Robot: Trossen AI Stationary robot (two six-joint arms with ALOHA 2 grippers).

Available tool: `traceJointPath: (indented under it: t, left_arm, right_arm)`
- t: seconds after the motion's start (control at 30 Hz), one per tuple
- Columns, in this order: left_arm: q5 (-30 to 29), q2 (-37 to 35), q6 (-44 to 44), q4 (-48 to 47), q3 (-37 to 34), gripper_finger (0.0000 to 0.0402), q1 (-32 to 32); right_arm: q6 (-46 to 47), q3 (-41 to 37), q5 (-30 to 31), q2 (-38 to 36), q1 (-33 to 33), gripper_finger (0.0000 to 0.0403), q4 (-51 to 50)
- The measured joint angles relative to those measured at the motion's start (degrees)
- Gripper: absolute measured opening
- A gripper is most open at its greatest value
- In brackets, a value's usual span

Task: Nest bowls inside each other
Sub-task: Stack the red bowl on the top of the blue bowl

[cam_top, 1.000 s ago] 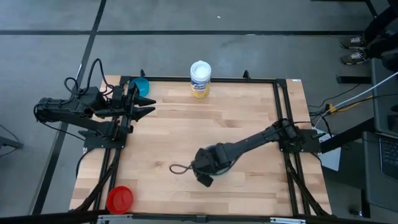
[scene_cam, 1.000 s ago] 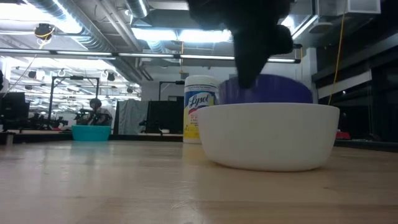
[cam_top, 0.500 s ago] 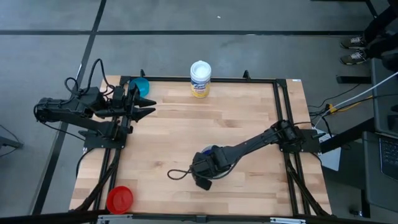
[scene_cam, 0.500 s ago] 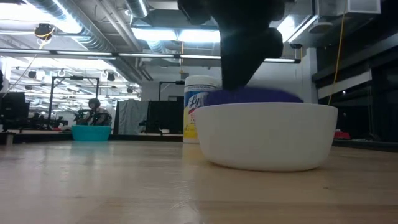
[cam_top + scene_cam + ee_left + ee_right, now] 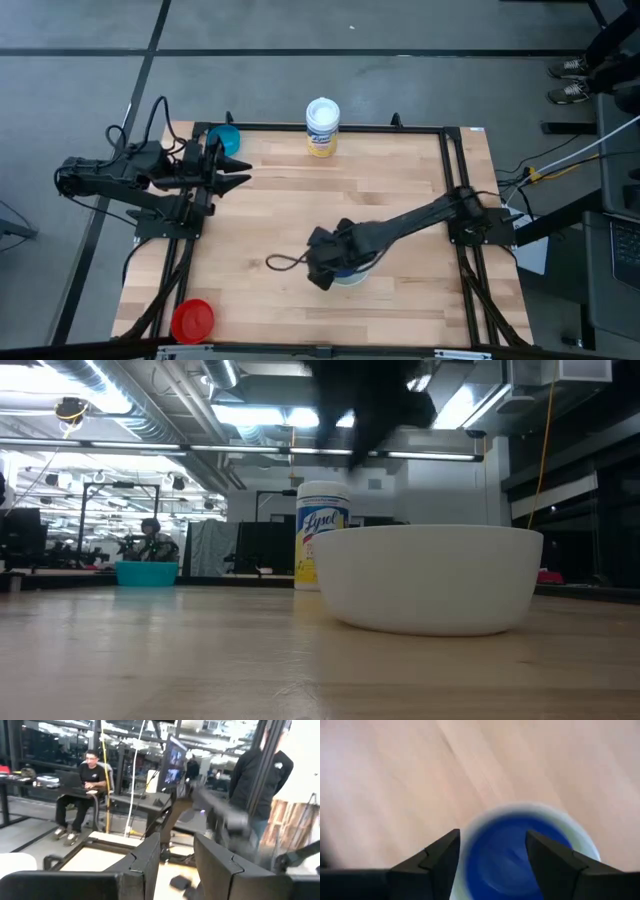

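Observation:
A white bowl (image 5: 360, 274) (image 5: 430, 578) stands on the wooden table, right of the middle. A dark blue bowl (image 5: 512, 857) lies inside it, hidden below the white rim in the low view. My right gripper (image 5: 492, 840) (image 5: 325, 266) hangs open just above the two bowls, pointing steeply down and touching neither. A teal bowl (image 5: 226, 138) (image 5: 147, 573) rests at the far left corner. A red bowl (image 5: 192, 320) rests at the near left corner. My left gripper (image 5: 238, 172) (image 5: 176, 851) waits open beside the teal bowl, pointing level.
A white-and-yellow canister (image 5: 322, 127) (image 5: 322, 538) stands at the far edge near the middle. A dark cable loop (image 5: 285, 264) hangs left of my right gripper. Black frame rails (image 5: 452, 180) run along the table's sides. People show in the room beyond.
My right gripper has opened and let go of the dark blue bowl, then risen and tipped somewhat. The blue bowl, first tilted above the white bowl's rim, has sunk into the white bowl and is now out of sight in the low view.

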Motion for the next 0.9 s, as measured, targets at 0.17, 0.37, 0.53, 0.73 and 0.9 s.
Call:
traceJointPath:
  t: [0.17, 0.37, 0.53, 0.73, 0.9]
  left_arm:
    - [-1.6, -1.5, 1.7, -2.4, 0.0, 0.0116, 0.0]
    - [1.5, -9.3, 3.3, -5.1, 0.0, 0.0116, 0.0]
    - [-1.3, -15.5, 0.5, -15.3, 0.1, 0.0116, 0.0]
    - [5.1, -11.4, -15.0, -36.2, 0.1, 0.0116, 0.0]
    - [26.5, 3.6, -24.4, -50.3, 1.2, 0.0116, -3.1]
  right_arm:
    - [-6.4, 0.1, 10.3, -10.9, 3.0, 0.0203, 8.5]
    - [-17.5, -3.0, 23.3, -26.7, 10.7, 0.0157, 6.8]
    - [-15.2, -18.6, 31.1, -42.8, 17.1, 0.0121, 18.5]
    - [-26.7, -43.0, 30.5, -58.7, 23.0, 0.0098, 55.2]
    - [-31.6, -53.9, 25.1, -65.2, 24.1, 0.0090, 71.2]
